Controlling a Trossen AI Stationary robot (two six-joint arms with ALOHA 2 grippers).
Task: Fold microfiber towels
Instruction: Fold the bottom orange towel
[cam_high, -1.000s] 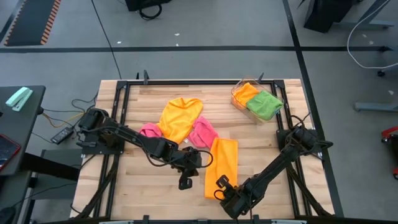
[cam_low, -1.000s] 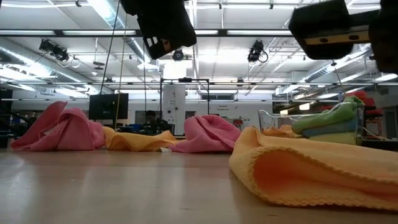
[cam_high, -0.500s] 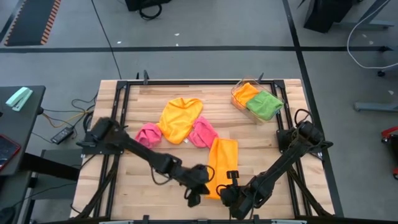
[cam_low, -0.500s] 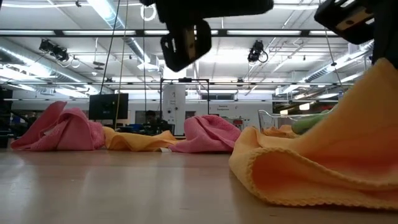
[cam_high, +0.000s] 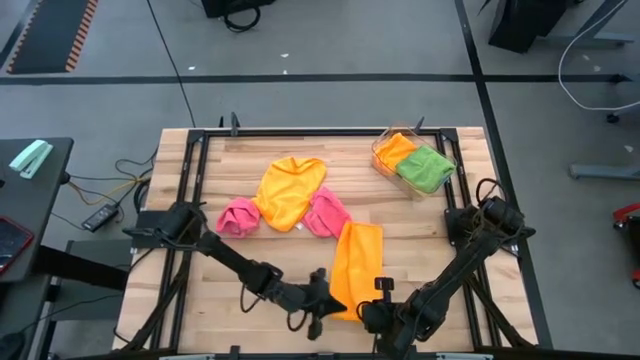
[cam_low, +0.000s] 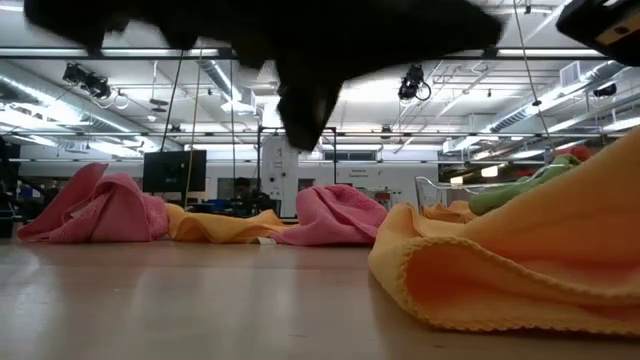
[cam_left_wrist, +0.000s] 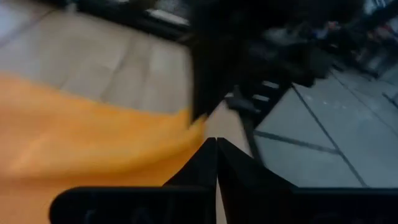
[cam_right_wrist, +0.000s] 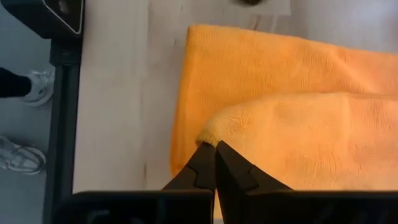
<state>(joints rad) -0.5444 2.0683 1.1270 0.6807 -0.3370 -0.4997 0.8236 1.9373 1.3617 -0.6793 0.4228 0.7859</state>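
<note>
At the table's near edge: both grippers are at the near end of the orange towel (cam_high: 355, 262), which lies as a long strip running from the table's middle toward that edge.
Left gripper (cam_high: 318, 300): at the strip's near left corner, fingers (cam_left_wrist: 208, 165) pressed together with the orange cloth's edge right at their tips; the wrist view is blurred, so whether cloth is actually pinched cannot be told.
Right gripper (cam_high: 378, 303): at the strip's near right corner, clenched on a corner of the orange towel (cam_right_wrist: 261, 87); the pinched corner is lifted and doubled back over the layer lying flat beneath it.
Low view: the orange towel (cam_low: 520, 260) rises toward the right, its rolled hem resting on the table (cam_low: 200, 310); a dark blurred arm crosses the top.
Yellow towel (cam_high: 288, 190): crumpled, toward the far edge, left of centre.
Pink towels: one (cam_high: 238, 215) just left of the yellow towel, another (cam_high: 323, 213) just right of it and near the far end of the orange strip; both bunched up.
Clear tray (cam_high: 383, 160): at the far right corner, holding a folded orange towel (cam_high: 396, 148) and a folded green towel (cam_high: 426, 168).
Beyond the table: a person's feet in pale shoes (cam_right_wrist: 25, 118) show on the floor in the right wrist view.
</note>
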